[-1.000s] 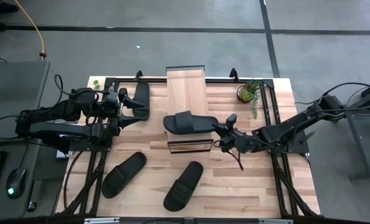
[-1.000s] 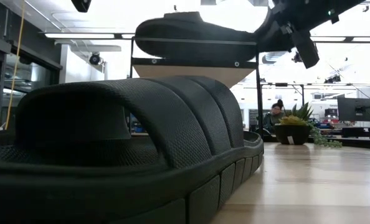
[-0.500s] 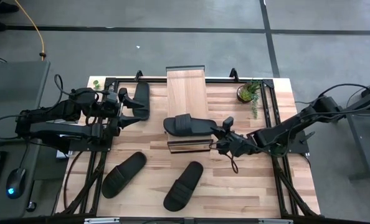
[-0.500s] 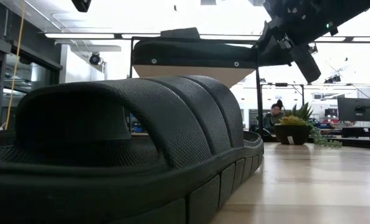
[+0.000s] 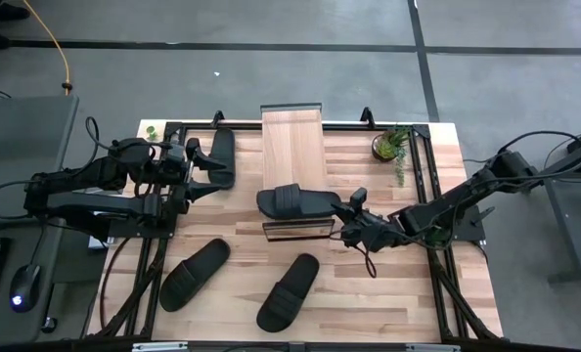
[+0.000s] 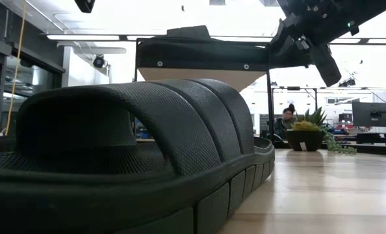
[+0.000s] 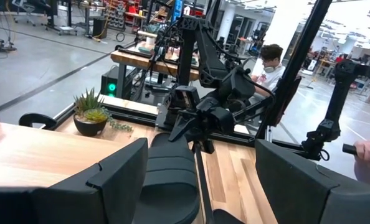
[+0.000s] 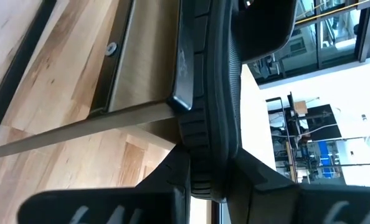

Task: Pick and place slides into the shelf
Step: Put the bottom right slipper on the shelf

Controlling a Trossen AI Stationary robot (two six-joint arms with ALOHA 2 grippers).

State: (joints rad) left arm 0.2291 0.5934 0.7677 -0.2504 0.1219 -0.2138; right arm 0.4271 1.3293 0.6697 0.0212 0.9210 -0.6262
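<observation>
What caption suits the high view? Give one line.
Right gripper lays a slide across the shelf; left gripper waits open.

Low view mostly blocked by one black ribbed rubber slide, cut off at left and bottom edges; the other slide near the table's front edge hidden behind it. Long light-wood shelf plank seen only edge-on from below. Seated person far behind the potted plant too small to make out. Right gripper cropped, its fingertips covered by the sole.
</observation>
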